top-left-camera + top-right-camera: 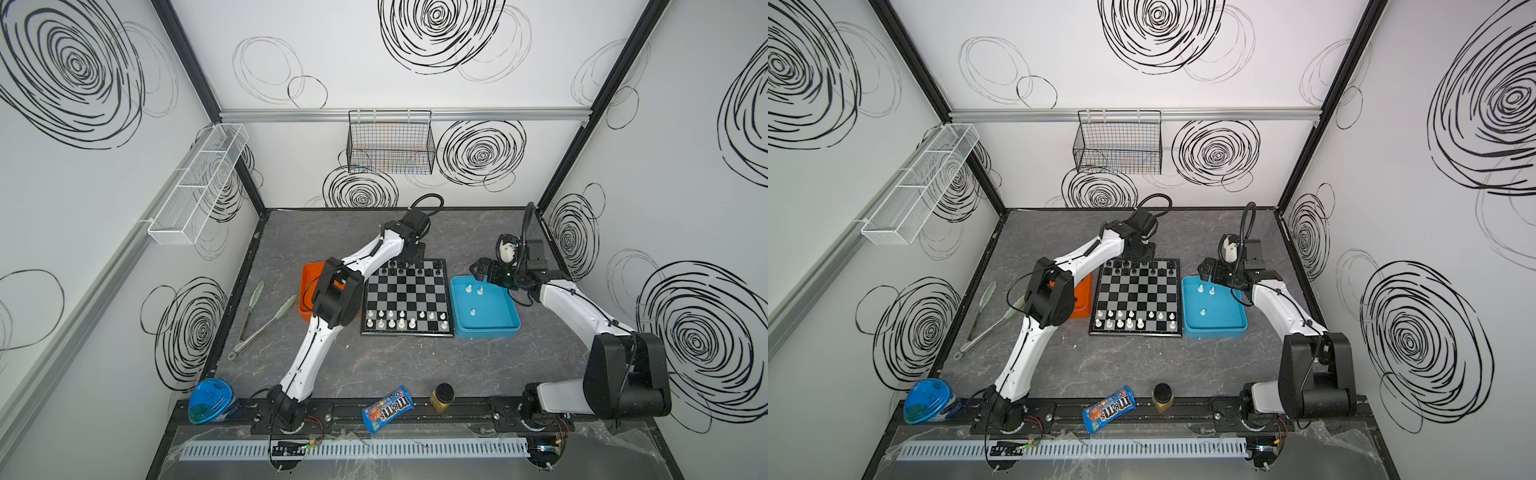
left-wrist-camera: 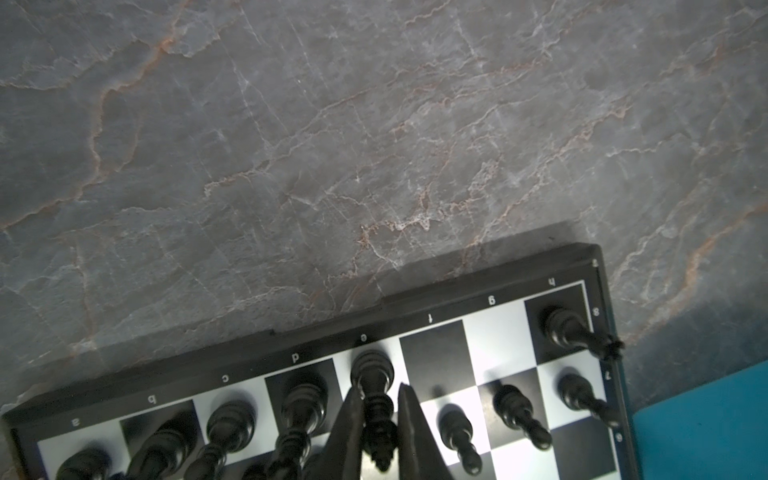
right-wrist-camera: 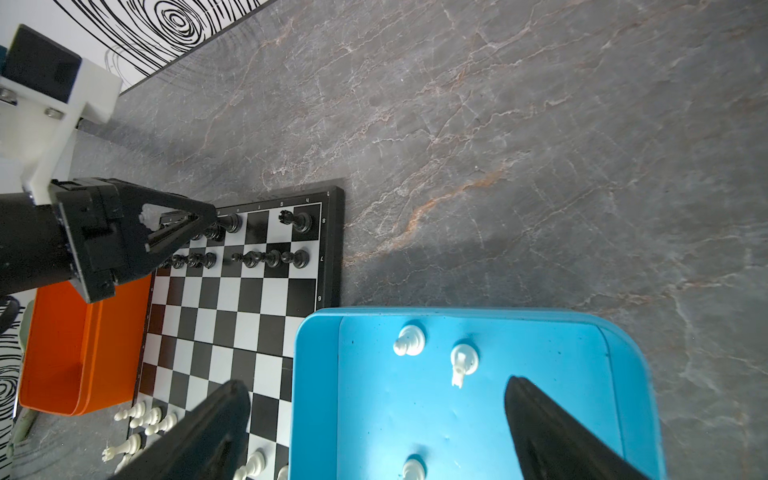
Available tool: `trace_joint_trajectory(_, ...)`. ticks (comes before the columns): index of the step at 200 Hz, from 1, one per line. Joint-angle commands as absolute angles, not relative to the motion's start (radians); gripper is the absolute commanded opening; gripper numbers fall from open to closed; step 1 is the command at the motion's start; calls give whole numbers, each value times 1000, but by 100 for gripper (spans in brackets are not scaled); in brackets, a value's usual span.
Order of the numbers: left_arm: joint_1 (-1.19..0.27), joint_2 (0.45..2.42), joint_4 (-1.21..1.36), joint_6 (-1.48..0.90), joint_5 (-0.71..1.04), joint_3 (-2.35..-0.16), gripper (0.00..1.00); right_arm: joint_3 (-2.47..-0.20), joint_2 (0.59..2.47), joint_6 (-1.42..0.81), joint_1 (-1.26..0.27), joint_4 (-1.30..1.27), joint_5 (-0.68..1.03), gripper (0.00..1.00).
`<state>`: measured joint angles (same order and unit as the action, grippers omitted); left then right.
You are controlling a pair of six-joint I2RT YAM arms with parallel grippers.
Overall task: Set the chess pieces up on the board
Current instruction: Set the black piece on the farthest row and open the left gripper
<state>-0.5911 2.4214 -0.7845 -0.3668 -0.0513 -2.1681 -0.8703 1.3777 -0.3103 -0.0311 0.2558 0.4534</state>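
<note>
The board lies mid-table, also seen as the board. Black chess pieces fill its far rows and white chess pieces its near rows. My left gripper is shut on a tall black piece that stands on the back-row e square; the left gripper is at the board's far edge. My right gripper hangs open over the blue tray, where three white pieces lie. In a top view the right gripper is above that tray's far left corner.
An orange tray sits left of the board, partly under my left arm. Metal tongs lie further left. Along the front edge are a blue lidded bowl, a candy bag and a small jar. Wire baskets hang on the walls.
</note>
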Motion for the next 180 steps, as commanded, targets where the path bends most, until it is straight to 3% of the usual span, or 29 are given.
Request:
trace_joint_trajectory(1,-598,2401,-836,-380,-72,-2148,18,-857,1369,-301,-26,234,461,100)
trace_joint_trajectory(180,-610,2387,-849,-393,-54,-2145,18,-852,1362,-301,-26,226,466,100)
